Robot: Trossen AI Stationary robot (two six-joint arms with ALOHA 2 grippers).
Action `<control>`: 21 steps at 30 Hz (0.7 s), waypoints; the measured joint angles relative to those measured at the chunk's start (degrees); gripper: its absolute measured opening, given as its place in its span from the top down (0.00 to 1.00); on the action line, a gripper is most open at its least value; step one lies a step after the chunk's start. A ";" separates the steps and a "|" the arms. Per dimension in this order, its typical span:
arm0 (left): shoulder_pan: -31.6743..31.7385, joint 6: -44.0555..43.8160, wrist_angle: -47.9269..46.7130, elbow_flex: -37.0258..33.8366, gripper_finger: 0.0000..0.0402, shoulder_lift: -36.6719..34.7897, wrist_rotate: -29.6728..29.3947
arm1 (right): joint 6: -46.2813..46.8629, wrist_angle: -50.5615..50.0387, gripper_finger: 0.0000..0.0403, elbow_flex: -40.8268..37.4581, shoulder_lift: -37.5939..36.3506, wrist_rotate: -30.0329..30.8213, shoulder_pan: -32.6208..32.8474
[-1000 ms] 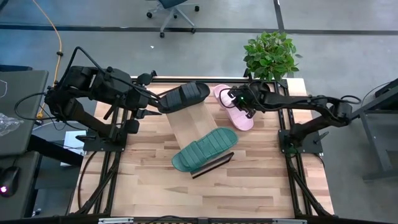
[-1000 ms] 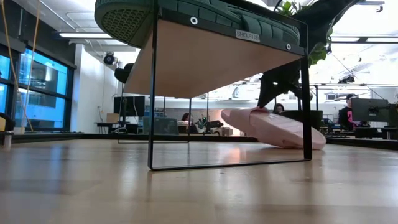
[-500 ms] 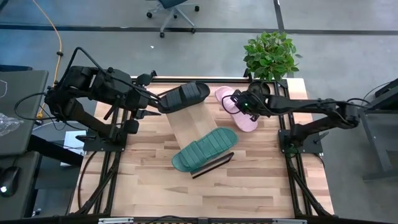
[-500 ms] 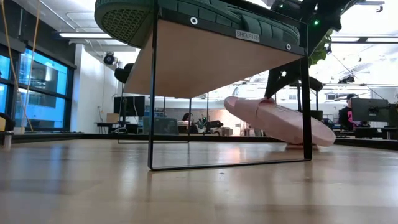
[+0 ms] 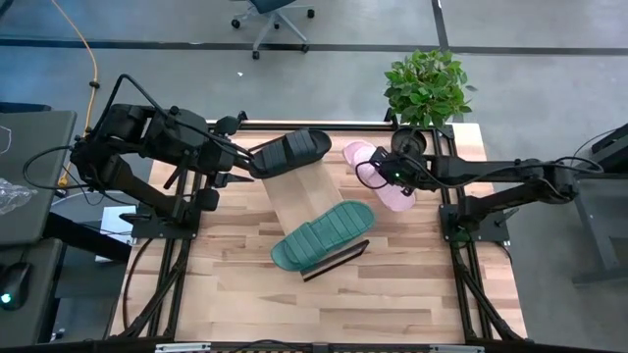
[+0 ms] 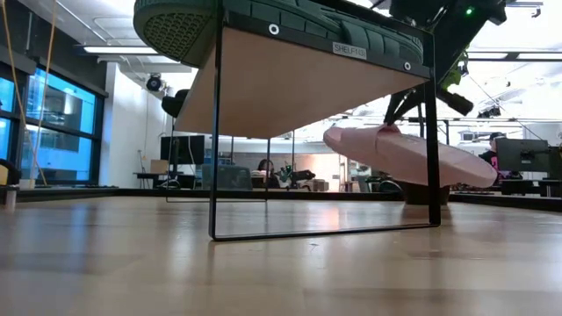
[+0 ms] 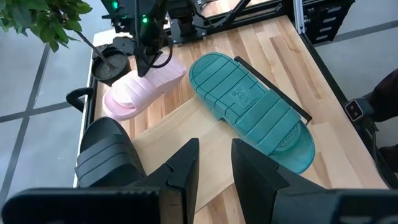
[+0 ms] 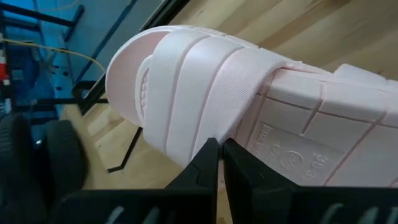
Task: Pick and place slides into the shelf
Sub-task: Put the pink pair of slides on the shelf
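The pale pink slide (image 5: 385,183) hangs in my shut right gripper (image 5: 385,173) over the table's far right part, beside the shelf (image 5: 297,192); in the low view the pink slide (image 6: 413,155) floats above the tabletop. The dark green slide (image 5: 323,235) lies sole down on the shelf's near end. The black slide (image 5: 291,150) rests on its far end. My left gripper (image 7: 214,167) is open, just left of the black slide (image 7: 107,157), with nothing between its fingers. My right gripper pinches the pink slide's strap where it meets the sole's side (image 8: 245,93), between both fingers (image 8: 202,163). It comes from above, pointing down. The slide is lifted clear of the table, turned partly onto its side and nearly level, one end slightly lower.
A potted plant (image 5: 426,86) stands at the table's far right corner, close behind the right gripper. The shelf's board sits raised on a thin dark rail frame (image 6: 215,140). Bare butcher-block tabletop (image 5: 294,304) stretches across the near half.
My right gripper has risen and drifted a little toward the near edge, keeping its hold. The pink slide first tipped up with one end on the table, then came clear and levelled out. The left arm kept still.
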 joint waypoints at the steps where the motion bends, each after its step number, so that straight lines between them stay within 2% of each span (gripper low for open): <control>1: 0.00 0.00 0.00 -0.01 0.79 0.00 0.00 | 0.78 -0.29 1.00 0.00 -0.34 0.54 0.54; 21: 0.00 -0.52 0.00 0.01 0.79 0.00 0.00 | 5.03 -6.38 1.00 0.00 -5.16 6.42 10.64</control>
